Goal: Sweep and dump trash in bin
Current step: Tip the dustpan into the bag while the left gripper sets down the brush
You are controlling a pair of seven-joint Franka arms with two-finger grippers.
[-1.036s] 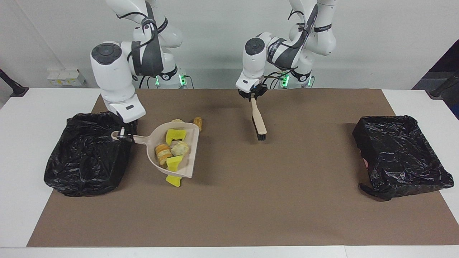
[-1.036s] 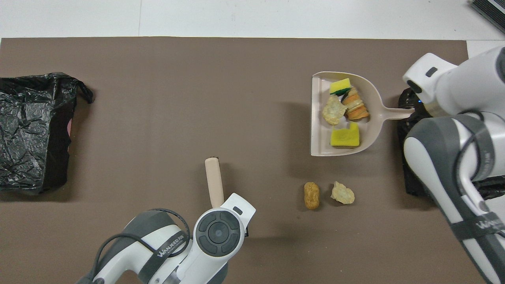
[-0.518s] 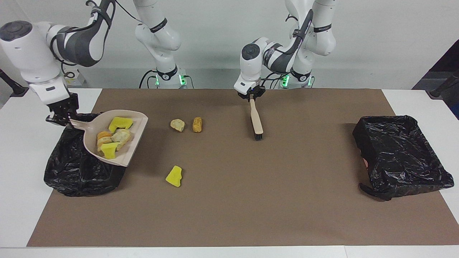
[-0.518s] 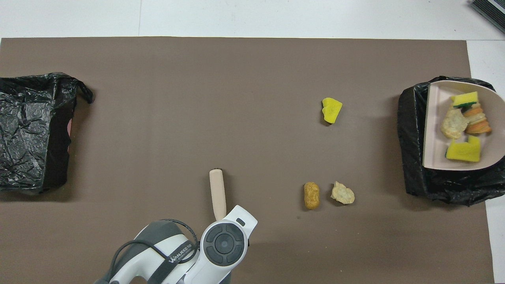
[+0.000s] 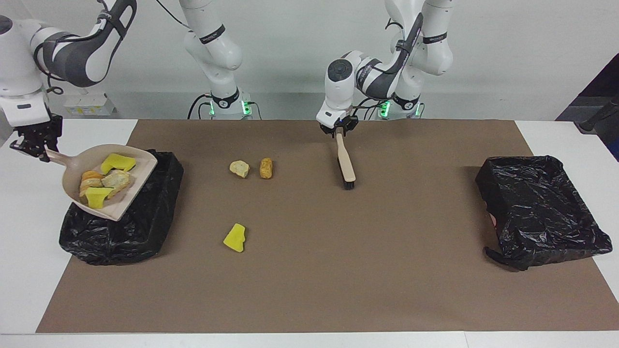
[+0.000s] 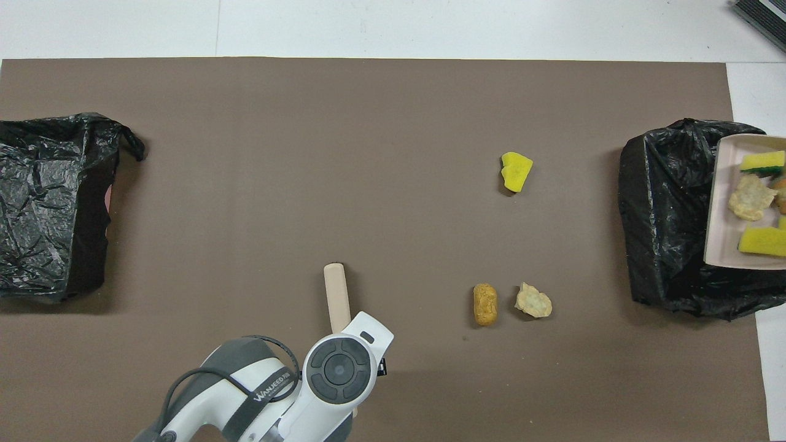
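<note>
Dustpan (image 5: 104, 191) over bin (image 5: 140, 227), loaded with four scraps (image 5: 104, 181); handle clenched in right fingers (image 5: 34, 145). Three loose scraps (image 5: 235, 238) on worktop (image 5: 338, 251) beside bin. Left fingers (image 5: 338, 131) at brush (image 5: 345, 162) handle; grip indeterminate. Second bin (image 5: 537, 208): contents unseen.

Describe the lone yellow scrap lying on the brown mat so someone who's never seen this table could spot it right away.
Start at the brown mat and the black bin at the right arm's end. Beside that bin lies the yellow sponge chunk, farther from the robots than the two tan lumps. It is the only bright yellow scrap on the mat.
</note>
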